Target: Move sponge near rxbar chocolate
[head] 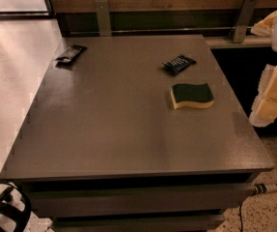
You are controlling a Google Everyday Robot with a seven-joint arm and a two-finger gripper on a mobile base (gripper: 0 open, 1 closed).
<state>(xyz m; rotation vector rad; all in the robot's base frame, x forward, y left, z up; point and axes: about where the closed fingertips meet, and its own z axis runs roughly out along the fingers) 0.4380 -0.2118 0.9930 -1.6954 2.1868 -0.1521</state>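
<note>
The sponge (192, 95) lies flat on the grey table (118, 129) at the right, dark green top up over pale yellow foam. The rxbar chocolate (71, 53), a small black glossy wrapper, lies at the table's far left corner, far from the sponge. My gripper (269, 103) hangs with the pale arm off the table's right edge, to the right of the sponge and apart from it, holding nothing that I can see.
A dark wrapper with white lettering (179, 63) lies just behind the sponge. A wood wall with metal brackets (103, 16) runs behind the table. A black curved object (3, 211) sits at the bottom left, and a cable end (266, 189) at the bottom right.
</note>
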